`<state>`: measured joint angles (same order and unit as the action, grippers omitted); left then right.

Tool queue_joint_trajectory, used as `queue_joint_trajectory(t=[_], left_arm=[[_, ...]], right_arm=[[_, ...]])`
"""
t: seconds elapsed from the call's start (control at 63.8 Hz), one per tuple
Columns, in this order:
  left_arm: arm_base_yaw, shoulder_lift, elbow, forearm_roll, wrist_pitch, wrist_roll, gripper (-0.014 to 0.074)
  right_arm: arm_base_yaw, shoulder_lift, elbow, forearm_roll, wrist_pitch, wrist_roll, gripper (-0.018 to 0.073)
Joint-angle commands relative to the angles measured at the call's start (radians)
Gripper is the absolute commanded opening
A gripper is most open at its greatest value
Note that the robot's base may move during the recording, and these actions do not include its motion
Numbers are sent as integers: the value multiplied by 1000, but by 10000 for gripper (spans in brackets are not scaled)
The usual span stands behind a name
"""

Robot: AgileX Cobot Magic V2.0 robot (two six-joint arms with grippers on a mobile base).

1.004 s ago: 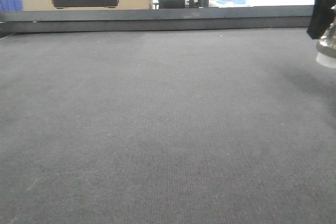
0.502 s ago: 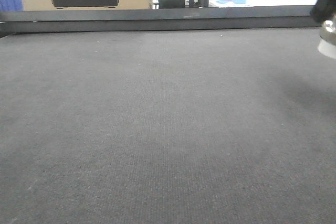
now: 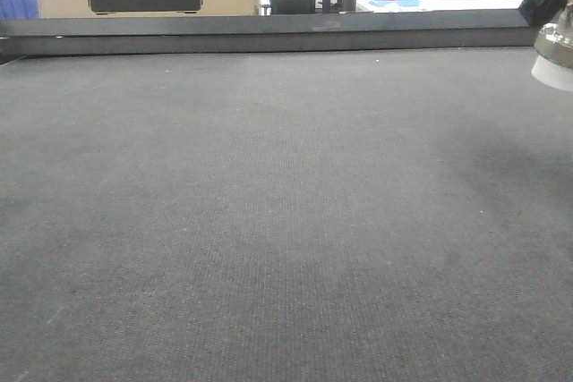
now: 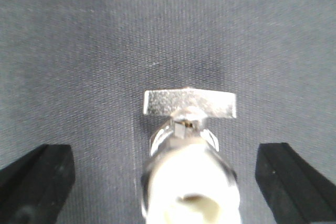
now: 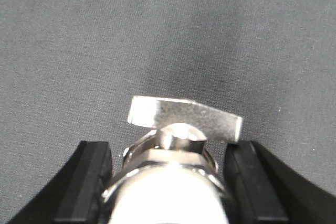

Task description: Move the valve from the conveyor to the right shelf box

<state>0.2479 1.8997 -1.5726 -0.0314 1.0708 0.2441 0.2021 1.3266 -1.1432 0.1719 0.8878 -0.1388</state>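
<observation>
Right gripper [image 5: 169, 179] clamped on valve [image 5: 185, 119], aloft over belt [image 3: 269, 203], far right | left gripper [image 4: 167, 177] spread wide — a valve sits between, untouched | risk: smooth ribbed metal could twist or slip out if you swing fast — go slowly.
</observation>
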Motion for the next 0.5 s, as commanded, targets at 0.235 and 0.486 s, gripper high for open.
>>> queue_joint_trajectory(t=[0.235, 0.486], left_arm=[[1, 18, -7, 31, -37, 7, 599], [1, 56, -7, -23, 30, 7, 491]], right_arm=[[1, -18, -1, 1, -59, -6, -154], [1, -18, -1, 1, -68, -6, -154]])
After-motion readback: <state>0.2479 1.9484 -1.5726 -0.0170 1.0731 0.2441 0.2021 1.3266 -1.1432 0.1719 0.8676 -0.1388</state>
